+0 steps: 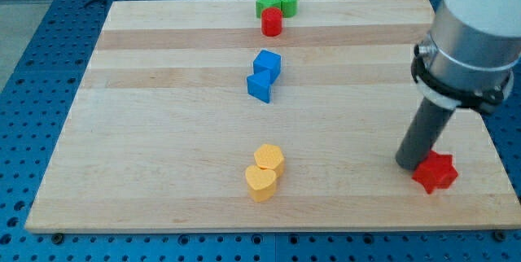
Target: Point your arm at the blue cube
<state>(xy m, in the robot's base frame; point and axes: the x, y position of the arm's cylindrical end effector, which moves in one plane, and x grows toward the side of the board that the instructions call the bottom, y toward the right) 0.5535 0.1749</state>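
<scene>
My tip (409, 164) rests on the wooden board (163, 132) near its lower right corner, touching or just beside the red star block (434, 172), which sits at about four o'clock from it. The rod is a bare pusher with nothing to open or close, and it carries nothing. The blue cube (267, 63) lies well away, at roughly ten o'clock from my tip, near the middle of the board's upper half. Pressed against the cube's seven o'clock side is a second blue block (260, 86), whose shape I can't quite settle. That pairing is my main worry: coming in from low on the right, I could end up aimed at the lower blue piece instead, or nudge both and scatter them. Leaving may also drag the red star if contact persists. The two yellow blocks (264, 171), stacked close at nine o'clock from my tip, sit below a direct path, so they should stay clear. The green blocks (277, 3) and red cylinder (271, 23) beyond the cube matter only on overshoot.
</scene>
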